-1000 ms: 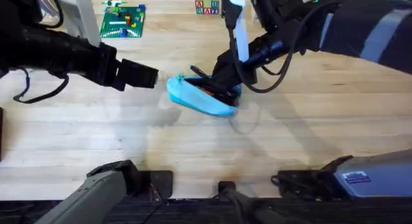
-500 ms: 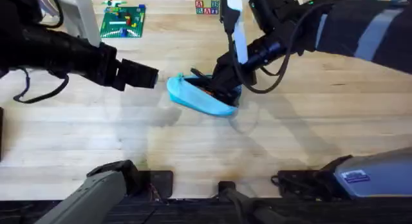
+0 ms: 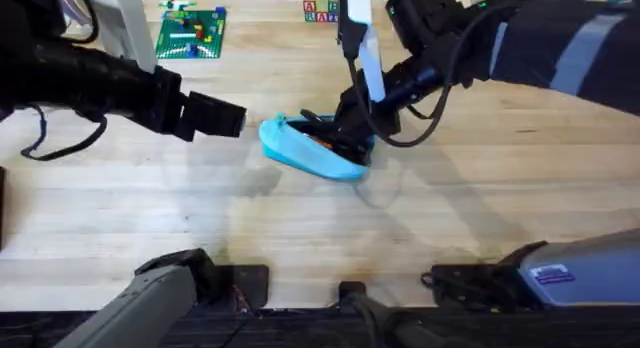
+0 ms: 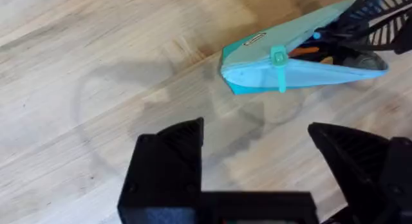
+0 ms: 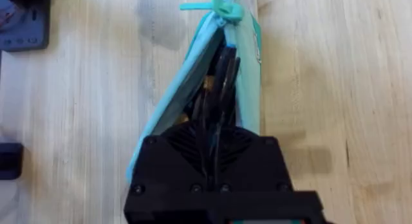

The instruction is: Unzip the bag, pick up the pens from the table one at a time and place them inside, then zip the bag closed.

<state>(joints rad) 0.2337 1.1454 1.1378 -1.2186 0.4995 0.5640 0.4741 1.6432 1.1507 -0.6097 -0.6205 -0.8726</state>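
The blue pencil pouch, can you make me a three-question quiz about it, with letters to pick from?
1. Where is the right tool?
A. at the open mouth of the pencil pouch
B. over the green brick baseplate
C. at the table's near edge

2. What colour is the pouch's zipper pull?
A. red
B. teal
C. yellow

3. What state is the pouch in?
A. zipped shut
B. folded in half
C. unzipped and gaping

Answers:
1. A, the overhead view shows the right arm's tool tip at the pouch's open end, with dark pens in the opening.
2. B, the left wrist view shows a teal pull at the pouch's closed end.
3. C, the right wrist view shows the two fabric sides spread apart with pens between them.

The left tool hangs open beside the pouch, not touching it.
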